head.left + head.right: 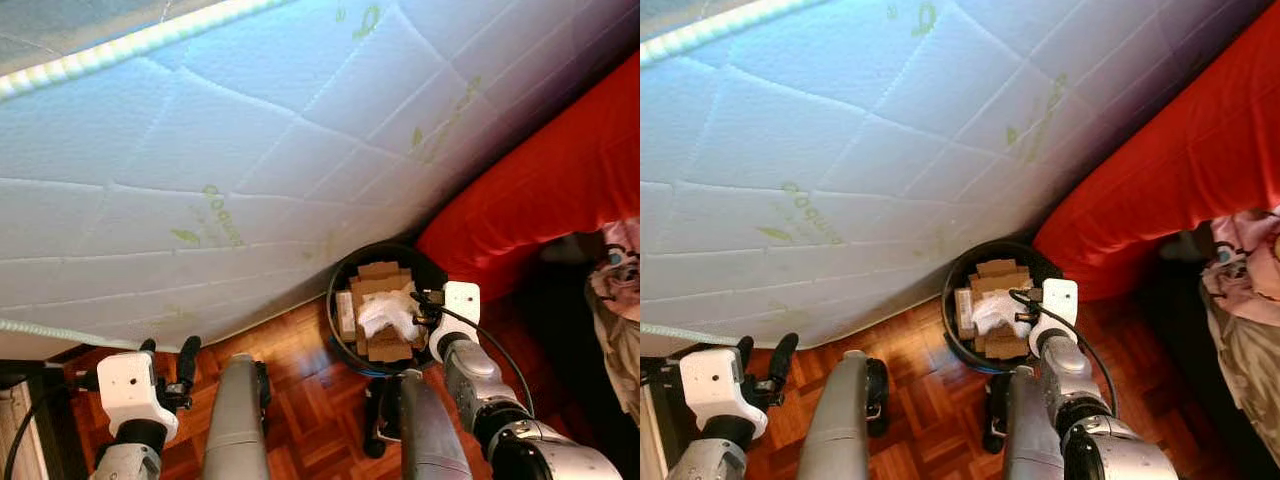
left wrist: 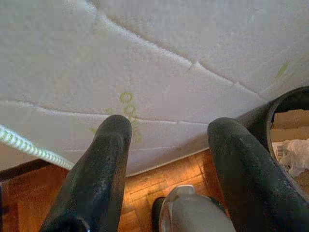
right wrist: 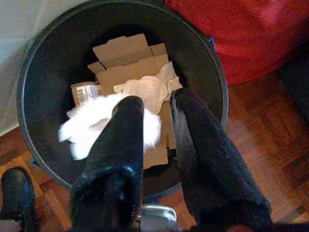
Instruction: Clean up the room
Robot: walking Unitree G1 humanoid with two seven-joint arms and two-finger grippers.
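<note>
The right gripper (image 3: 157, 108) hangs directly above the black bin (image 1: 338, 270), its fingers slightly parted with nothing clamped between them. The white crumpled paper (image 3: 108, 121) lies inside the bin on cardboard pieces (image 3: 128, 60), just beneath the fingertips. The left gripper (image 2: 169, 140), spread open and empty, is well apart from the bin beside the mattress (image 1: 250, 130). The right wrist view alone looks straight down into the bin's contents.

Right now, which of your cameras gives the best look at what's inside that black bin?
The right wrist view: it looks straight down into the bin, showing cardboard and white crumpled paper. Both eye views show it smaller, beside the mattress. The left wrist view catches just its edge.
</note>
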